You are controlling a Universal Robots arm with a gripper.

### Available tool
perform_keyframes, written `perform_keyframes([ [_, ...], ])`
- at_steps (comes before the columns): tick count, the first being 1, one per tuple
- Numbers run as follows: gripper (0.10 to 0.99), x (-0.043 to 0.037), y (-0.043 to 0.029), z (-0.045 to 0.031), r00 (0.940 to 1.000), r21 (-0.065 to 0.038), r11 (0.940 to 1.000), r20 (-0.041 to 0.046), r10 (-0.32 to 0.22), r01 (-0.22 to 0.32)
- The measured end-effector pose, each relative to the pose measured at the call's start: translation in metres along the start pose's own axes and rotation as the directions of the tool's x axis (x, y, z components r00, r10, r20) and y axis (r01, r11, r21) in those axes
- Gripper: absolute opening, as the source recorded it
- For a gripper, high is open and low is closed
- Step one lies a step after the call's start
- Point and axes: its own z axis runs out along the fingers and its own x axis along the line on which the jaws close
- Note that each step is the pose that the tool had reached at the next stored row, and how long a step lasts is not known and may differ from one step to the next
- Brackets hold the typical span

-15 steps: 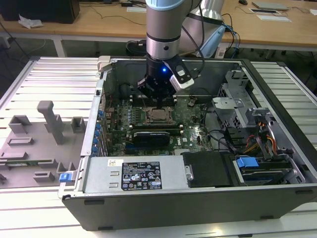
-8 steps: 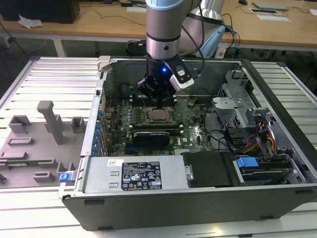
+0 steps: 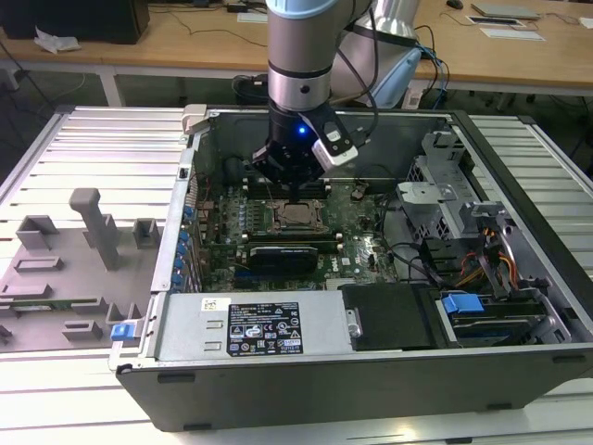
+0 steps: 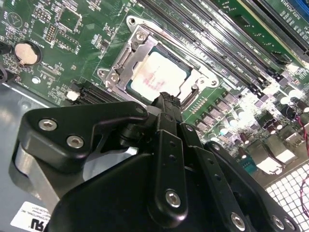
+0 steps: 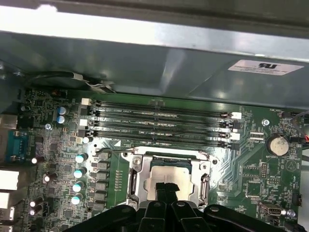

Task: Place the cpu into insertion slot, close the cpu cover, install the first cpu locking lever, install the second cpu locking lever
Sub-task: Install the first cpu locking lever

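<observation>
Gripper [image 5: 167, 187], fingers pressed together around nothing, hangs just over the cpu [image 4: 155, 76], which lies seated in the insertion slot [image 4: 119, 62]. In the exterior view, a silver labelled box [image 3: 264, 329] sits at six o'clock from the slot.

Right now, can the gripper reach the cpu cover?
Likely yes: the gripper hangs just above the cpu cover, which lies around the cpu, and nothing stands between them in the open case.
</observation>
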Motion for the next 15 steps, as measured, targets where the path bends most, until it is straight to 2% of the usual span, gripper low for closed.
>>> perform_keyframes([
  [6, 0.106, 0.0068, 0.0006, -0.001, 1.0, 0.0, 1.0, -0.0003, 0.0, 0.0],
  [15, 0.106, 0.0068, 0.0016, -0.016, 1.0, 0.001, 1.0, 0.0012, 0.0, 0.0],
])
